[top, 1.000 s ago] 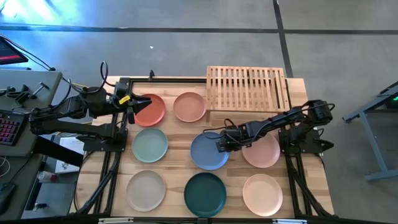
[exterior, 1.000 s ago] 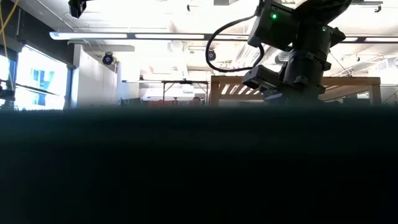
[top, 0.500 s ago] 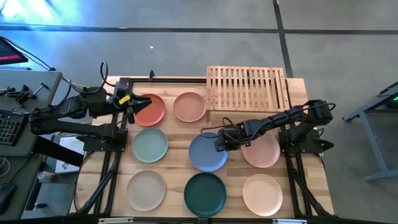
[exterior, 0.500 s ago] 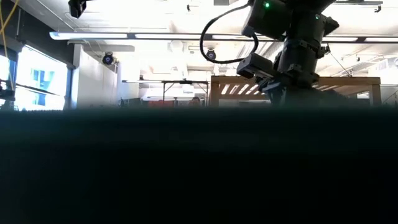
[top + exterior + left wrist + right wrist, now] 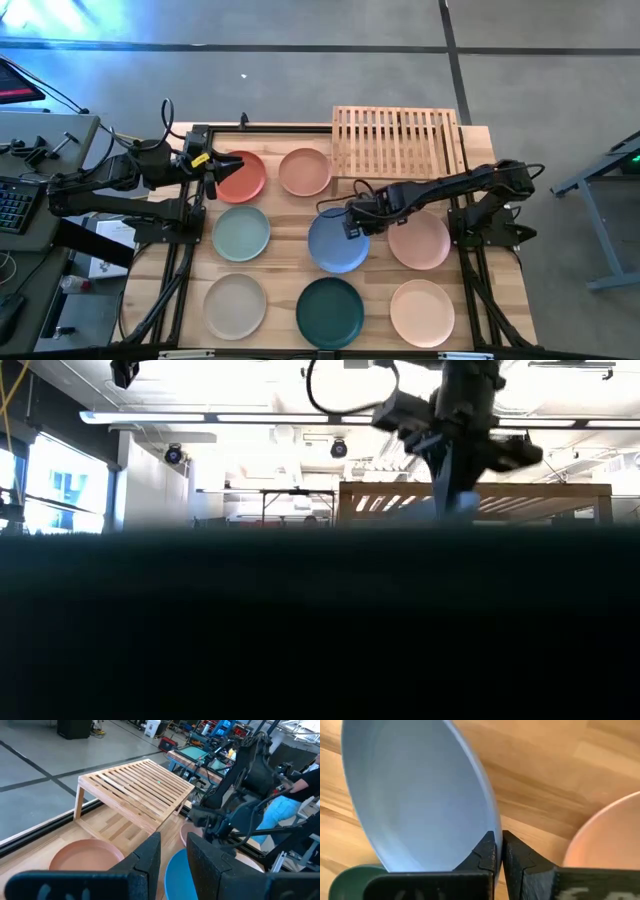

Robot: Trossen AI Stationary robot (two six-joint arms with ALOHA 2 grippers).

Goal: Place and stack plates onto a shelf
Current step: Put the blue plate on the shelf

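The right gripper [image 5: 347, 224] is clenched on the rim of the blue plate [image 5: 335, 245], on the edge that faces the pink plate. In the right wrist view the two fingers [image 5: 487, 854] pinch that rim [image 5: 492, 815] between them, and the plate stands tilted, its gripped edge raised off the table [image 5: 540, 780]. The blue plate sits in front of the shelf, between the sage green plate [image 5: 241, 232] and the pink plate [image 5: 420, 241], with the salmon plate [image 5: 304, 171] on its shelf side and the dark teal plate [image 5: 329, 311] on its far side. The shelf carries no plate. The left gripper [image 5: 211, 177] waits at the edge of the red-orange plate [image 5: 240, 176], well apart from the shelf; its fingers [image 5: 150, 857] stand slightly parted and hold nothing.
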